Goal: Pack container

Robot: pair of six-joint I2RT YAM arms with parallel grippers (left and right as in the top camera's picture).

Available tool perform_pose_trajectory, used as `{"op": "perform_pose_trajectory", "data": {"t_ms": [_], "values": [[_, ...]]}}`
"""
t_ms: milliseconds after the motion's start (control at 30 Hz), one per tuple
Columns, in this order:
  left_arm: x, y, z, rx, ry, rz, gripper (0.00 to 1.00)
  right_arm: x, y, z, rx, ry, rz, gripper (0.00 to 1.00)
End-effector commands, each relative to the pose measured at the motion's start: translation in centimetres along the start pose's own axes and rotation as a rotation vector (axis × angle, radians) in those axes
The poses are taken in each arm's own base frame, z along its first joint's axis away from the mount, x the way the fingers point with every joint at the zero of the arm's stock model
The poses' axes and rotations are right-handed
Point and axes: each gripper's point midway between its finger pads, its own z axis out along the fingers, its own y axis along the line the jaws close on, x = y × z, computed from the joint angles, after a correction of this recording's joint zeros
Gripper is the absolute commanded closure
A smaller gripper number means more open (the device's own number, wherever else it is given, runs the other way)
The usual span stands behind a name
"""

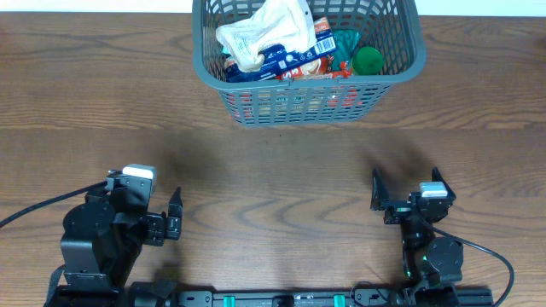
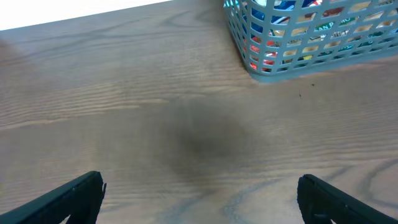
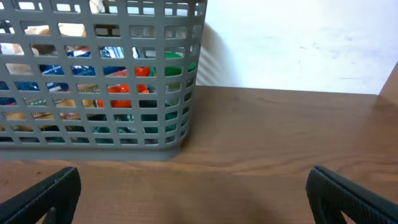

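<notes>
The grey container [image 1: 307, 94], packed with a white bag [image 1: 264, 34], packets and a green-lidded jar [image 1: 368, 58], sits on the wooden tabletop [image 1: 273, 179]. Well apart from the container, on its near side, the left pincer [image 2: 200, 180] and right pincer [image 3: 193, 174] are released, grasping nothing.

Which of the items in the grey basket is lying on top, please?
The crumpled white pouch; the blue-and-red packet lies partly under it, and the green-lidded jar sits lower beside them.
</notes>
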Motion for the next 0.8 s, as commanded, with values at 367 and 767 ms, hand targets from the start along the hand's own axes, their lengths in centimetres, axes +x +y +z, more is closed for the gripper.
{"op": "perform_pose_trajectory", "data": {"t_ms": [367,767], "values": [[4.1,-2.6,-1.0,0.120,-0.011,-0.167,0.01,0.1,0.2,0.0,-0.011,-0.002,-0.016,0.01],[3.1,-1.9,5.5,0.051,-0.445,-0.001,0.01,0.1,0.3,0.0,-0.012,-0.002,-0.016,0.01]]}}
